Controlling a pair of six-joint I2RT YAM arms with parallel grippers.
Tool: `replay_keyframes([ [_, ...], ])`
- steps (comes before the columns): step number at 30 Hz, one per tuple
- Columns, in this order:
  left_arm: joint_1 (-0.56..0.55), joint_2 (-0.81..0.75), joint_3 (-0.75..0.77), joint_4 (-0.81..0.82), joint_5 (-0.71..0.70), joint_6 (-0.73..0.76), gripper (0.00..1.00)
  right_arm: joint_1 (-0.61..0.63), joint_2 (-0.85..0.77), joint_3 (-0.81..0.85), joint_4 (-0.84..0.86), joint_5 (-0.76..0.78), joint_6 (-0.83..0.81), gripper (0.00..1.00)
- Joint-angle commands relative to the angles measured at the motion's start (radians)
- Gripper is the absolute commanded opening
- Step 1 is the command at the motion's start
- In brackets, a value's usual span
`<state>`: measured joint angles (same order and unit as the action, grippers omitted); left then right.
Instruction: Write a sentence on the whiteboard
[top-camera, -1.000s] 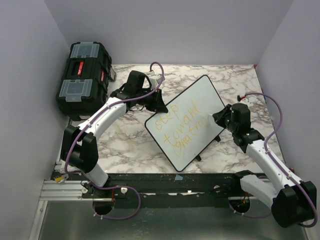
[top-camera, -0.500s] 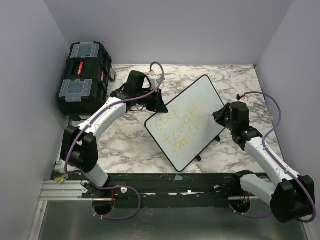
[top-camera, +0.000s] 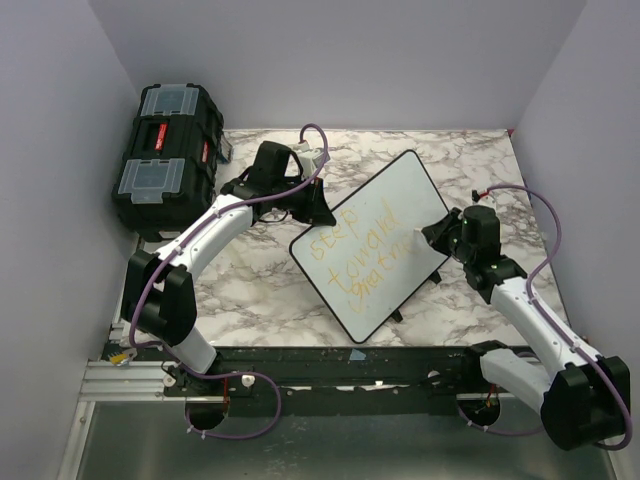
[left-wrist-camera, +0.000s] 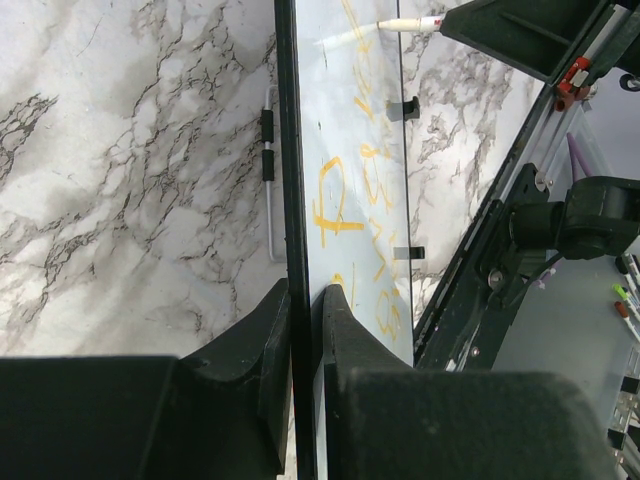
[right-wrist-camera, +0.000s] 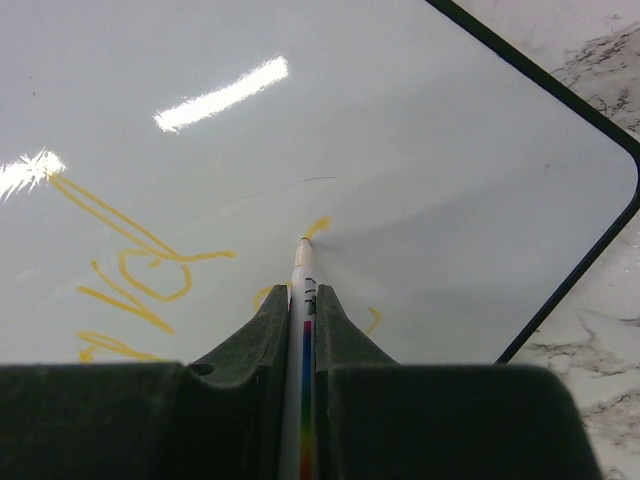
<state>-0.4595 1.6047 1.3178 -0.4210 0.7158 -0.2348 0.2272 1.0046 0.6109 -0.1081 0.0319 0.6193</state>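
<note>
A marble-patterned bench carries everything here. The whiteboard sits near its middle, turned diagonally to the bench edges and tilted up rather than lying flat, with its thin black rim and 2 small black feet showing along the lower right side. A black toolbox stands at the far left corner, well apart from the board. The sentence runs in 3 lines of yellow-orange handwriting across the lower half of the white surface; the strokes are faint and the words cannot be read with certainty. The left hand is clenched on the board's upper left rim – the wrist view looks straight along the black edge, 1 finger pressed on each face. The right hand reaches in from the board's right side and is grasping a marker, a slim white barrel with a rainbow stripe, pinched between the 2 fingers. Its tip touches the surface just beside a short orange stroke, near the end of the written lines.
</note>
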Motion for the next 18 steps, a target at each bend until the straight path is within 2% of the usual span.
replay_keyframes([
  [1, -0.024, -0.002, -0.02, -0.006, -0.01, 0.109, 0.0, 0.0, -0.015, -0.027, -0.053, -0.059, -0.005, 0.01],
  [8, -0.024, -0.005, -0.022, -0.006, -0.01, 0.107, 0.0, 0.0, -0.05, -0.048, -0.094, -0.037, 0.003, 0.01],
  [12, -0.025, -0.006, -0.022, -0.004, -0.011, 0.104, 0.0, 0.0, -0.048, -0.042, -0.104, 0.051, 0.013, 0.01],
  [18, -0.025, -0.006, -0.022, -0.005, -0.012, 0.106, 0.0, 0.0, -0.025, -0.025, -0.104, 0.098, 0.02, 0.01],
])
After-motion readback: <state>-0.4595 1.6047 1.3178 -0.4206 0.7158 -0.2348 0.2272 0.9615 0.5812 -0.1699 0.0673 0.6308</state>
